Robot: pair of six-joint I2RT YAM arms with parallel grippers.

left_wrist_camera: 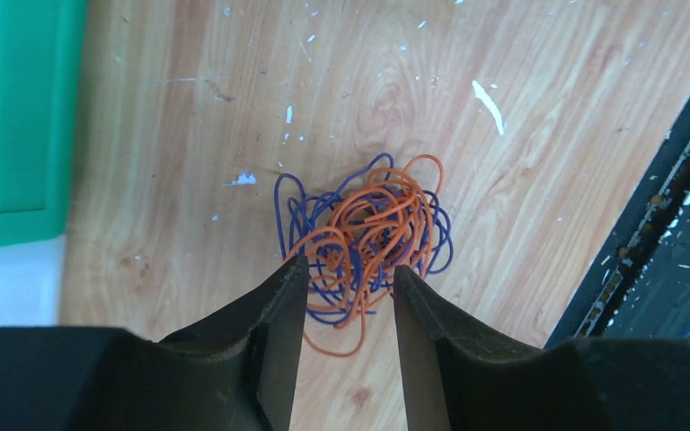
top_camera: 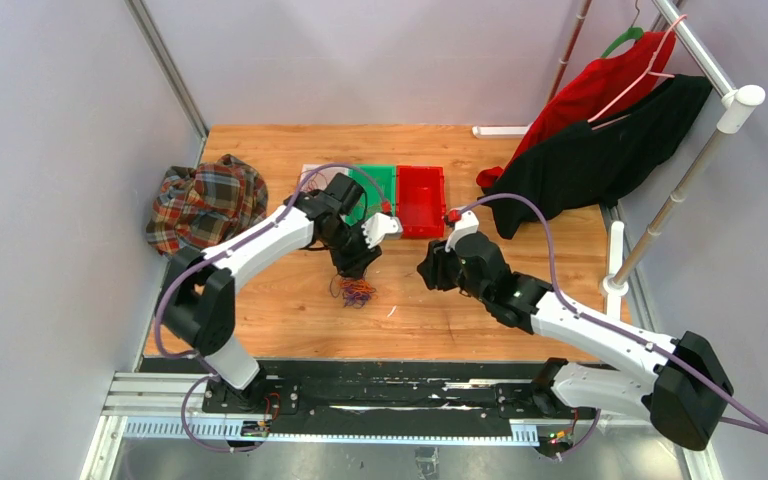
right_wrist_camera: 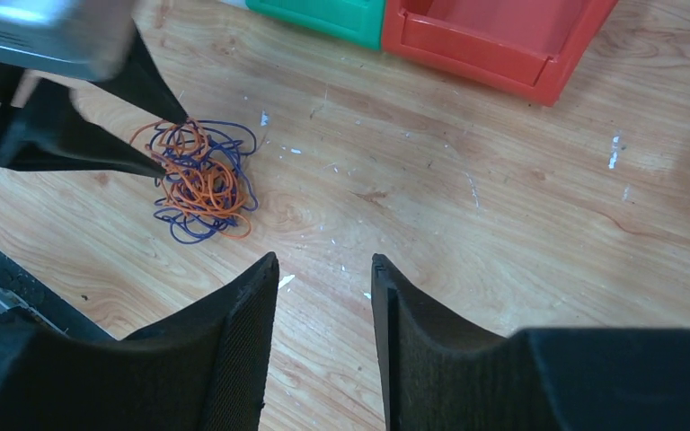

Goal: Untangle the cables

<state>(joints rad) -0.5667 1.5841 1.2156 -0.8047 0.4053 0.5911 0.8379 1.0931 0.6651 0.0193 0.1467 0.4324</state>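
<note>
**Figure. The tangle and both grippers, three views.** The cables (left_wrist_camera: 364,238), thin orange and dark purple-blue wires wound into one knot, lie on the wooden tabletop (top_camera: 290,310). They are near its middle, nearer to us than the green bin (top_camera: 375,190) and the red bin (top_camera: 421,200), which stand side by side.

The left gripper (left_wrist_camera: 349,296) stands over the knot with its jaws parted. Its tips straddle one margin of the knot. A few loops lie in the gap, but we see nothing pinched, so we read this gripper as still closing. We judge that it is placed there to close on a single loop.

The right gripper (right_wrist_camera: 323,269) hovers to the right of the knot, well apart from it, with its jaws parted and empty. We judge that it is held off until there is a strand to pull against.

- **Left wrist view:** this alone shows the weave, with orange mostly over purple, and which loops fall between the fingers.
- **Right wrist view:** this alone shows the left gripper's tips from outside, meeting the left margin of the knot. Whether they touch the wood we cannot tell.
- **Overhead view:** here the knot is a small blot just beside the left gripper. Only this view shows the plaid cloth (top_camera: 205,205) at far left and the red garment (top_camera: 600,85) and black garment (top_camera: 600,160) hanging at far right, all well apart from the work.
</note>
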